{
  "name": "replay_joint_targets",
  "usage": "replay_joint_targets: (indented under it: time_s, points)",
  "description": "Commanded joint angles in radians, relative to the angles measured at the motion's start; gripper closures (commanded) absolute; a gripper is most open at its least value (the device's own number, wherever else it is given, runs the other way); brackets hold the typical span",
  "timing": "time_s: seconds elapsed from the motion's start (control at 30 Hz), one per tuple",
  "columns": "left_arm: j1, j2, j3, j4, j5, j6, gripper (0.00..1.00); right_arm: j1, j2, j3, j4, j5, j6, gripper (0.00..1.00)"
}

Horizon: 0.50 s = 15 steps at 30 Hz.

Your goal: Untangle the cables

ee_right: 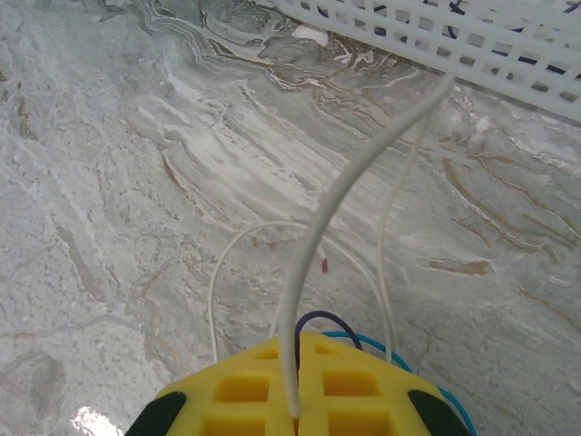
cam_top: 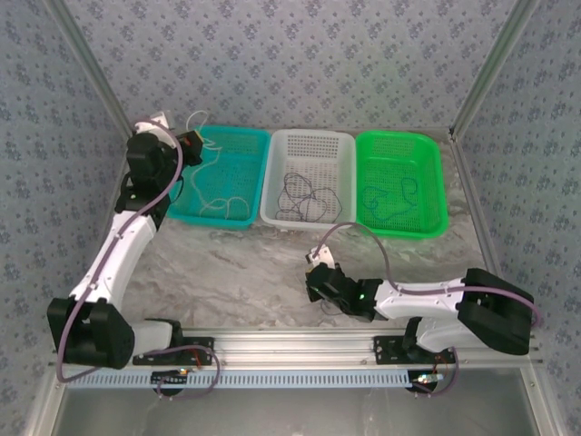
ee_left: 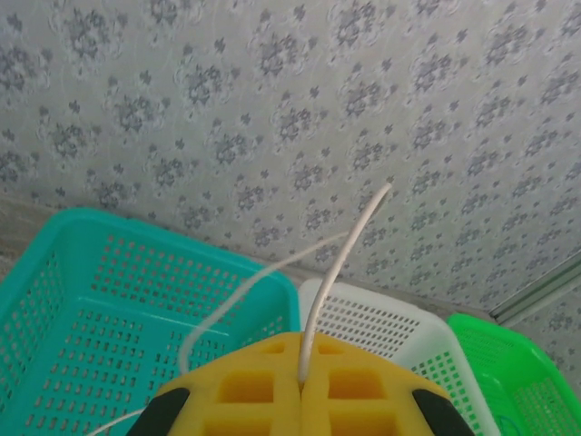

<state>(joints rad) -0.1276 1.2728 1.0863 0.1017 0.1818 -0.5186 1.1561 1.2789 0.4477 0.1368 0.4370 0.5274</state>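
Yellow moulded pads (ee_left: 245,391) of the left jaws sit nearest the left wrist lens. They are pressed together, pinching a thin whitish floppy cable (ee_left: 336,263) at their seam. Its free end stands up toward the patterned wall, and a slack loop trails down into the teal perforated plastic basket (ee_left: 136,222).

We judge that this raised hold serves to put the strand into the teal basket.

At the right jaws, the matching pads (ee_right: 245,391) are likewise closed on a second whitish cable (ee_right: 331,209), which arcs toward the white perforated basket (ee_right: 472,45). A dark loop (ee_right: 320,314) and a thin blue cable (ee_right: 381,347) bunch just behind the pads, low over the marbled counter (ee_right: 136,182).

We read this low hold as an anchor, keeping the remaining tangle down so that strands can be drawn apart.

In the overhead view, a dark cable (cam_top: 304,193) lies in the white basket and a bluish-dark cable (cam_top: 390,195) lies in the green perforated basket (cam_top: 399,136). Sorting therefore appears well advanced.
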Motion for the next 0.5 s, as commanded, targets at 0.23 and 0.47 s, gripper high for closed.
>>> replay_joint_targets:
  time_s: [0.23, 0.47]
  points:
    - [0.044, 0.129, -0.025, 0.029, 0.05, -0.035, 0.97, -0.007, -0.031, 0.031, -0.057, 0.035, 0.0, 1.0]
    - [0.032, 0.175, -0.03, 0.003, 0.117, -0.054, 0.59, -0.033, -0.091, 0.025, -0.08, 0.035, 0.0, 0.97]
